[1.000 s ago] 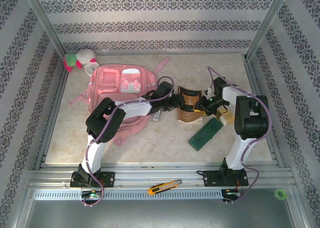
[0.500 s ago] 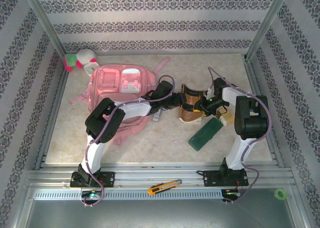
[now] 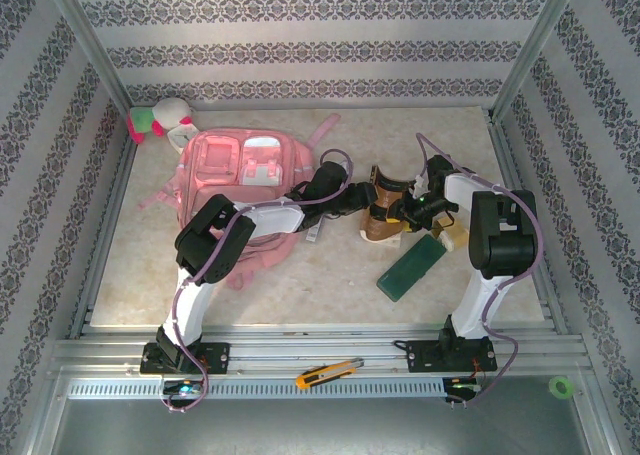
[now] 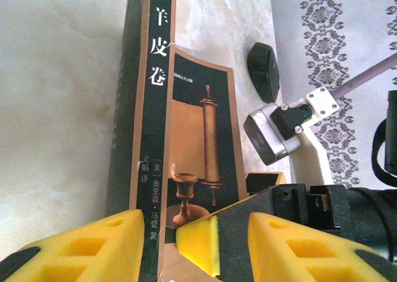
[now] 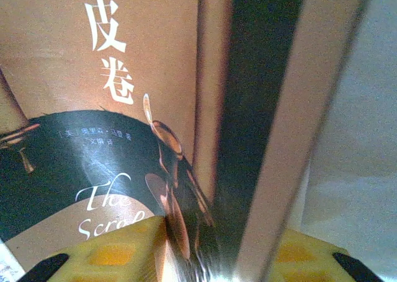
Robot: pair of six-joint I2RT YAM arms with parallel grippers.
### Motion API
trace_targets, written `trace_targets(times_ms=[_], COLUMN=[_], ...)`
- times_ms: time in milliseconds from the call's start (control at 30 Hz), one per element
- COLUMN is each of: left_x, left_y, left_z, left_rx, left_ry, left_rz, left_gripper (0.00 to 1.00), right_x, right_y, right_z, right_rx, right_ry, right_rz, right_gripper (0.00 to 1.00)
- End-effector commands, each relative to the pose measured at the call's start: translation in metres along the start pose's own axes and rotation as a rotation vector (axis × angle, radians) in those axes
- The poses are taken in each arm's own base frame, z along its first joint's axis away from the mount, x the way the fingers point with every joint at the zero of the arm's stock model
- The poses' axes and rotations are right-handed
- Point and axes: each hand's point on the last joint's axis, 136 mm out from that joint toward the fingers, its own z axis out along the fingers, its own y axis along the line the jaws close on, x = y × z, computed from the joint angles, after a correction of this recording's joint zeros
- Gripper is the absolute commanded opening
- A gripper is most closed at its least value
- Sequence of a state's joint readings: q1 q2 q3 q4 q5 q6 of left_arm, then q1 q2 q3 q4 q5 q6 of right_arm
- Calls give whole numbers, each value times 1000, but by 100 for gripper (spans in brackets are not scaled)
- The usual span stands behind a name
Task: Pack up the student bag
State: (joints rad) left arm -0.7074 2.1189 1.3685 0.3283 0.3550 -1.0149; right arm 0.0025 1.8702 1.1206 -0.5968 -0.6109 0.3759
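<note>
Holding paperback book, only right hand closed on it: left hand part-open across spine, right hand from other side. Target student bag lies just left, under left arm. I must move hands together, no twist.

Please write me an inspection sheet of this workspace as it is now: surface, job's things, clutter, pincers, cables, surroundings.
Surface: beige table, no spills seen.
Job's things: pink student bag lies flat, rear left; brown book held between the arms, to its right.
Clutter: plush toy in rear left corner; green case by right arm; utility knife and tape roll on the front rails.
Pincers: left pincer part open, right pincer shut on the book.
Cables: purple cables follow both arms; no snag seen.
Surroundings: patterned walls, metal frame.
</note>
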Motion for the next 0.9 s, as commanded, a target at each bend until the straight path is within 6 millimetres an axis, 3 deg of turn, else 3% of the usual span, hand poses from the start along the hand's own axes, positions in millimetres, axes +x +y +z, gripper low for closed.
trace_targets(times_ms=[0,167,433,567,700,867], left_x=[42,54,57,47,36,28], left_y=[0,33,41,43,55,62], left_z=[-3,6,9,-7,-29,-46], left_rx=[-34,-119,-141,-225,-369,-432], left_ry=[107,142,156,128,114,95], left_rz=[59,84,119,169,237,268], left_gripper=[47,48,46,50,52,53], right_x=[7,9,7,8,9,14], right_y=[27,27,28,23,17,6], right_z=[-2,-2,-3,-6,-21,-46], right_rx=[-97,-98,-97,-59,17,136], right_ry=[9,9,4,-6,-26,-53], right_rz=[-49,-46,-47,-49,-62,-82], right_gripper=[33,33,33,35,52,55])
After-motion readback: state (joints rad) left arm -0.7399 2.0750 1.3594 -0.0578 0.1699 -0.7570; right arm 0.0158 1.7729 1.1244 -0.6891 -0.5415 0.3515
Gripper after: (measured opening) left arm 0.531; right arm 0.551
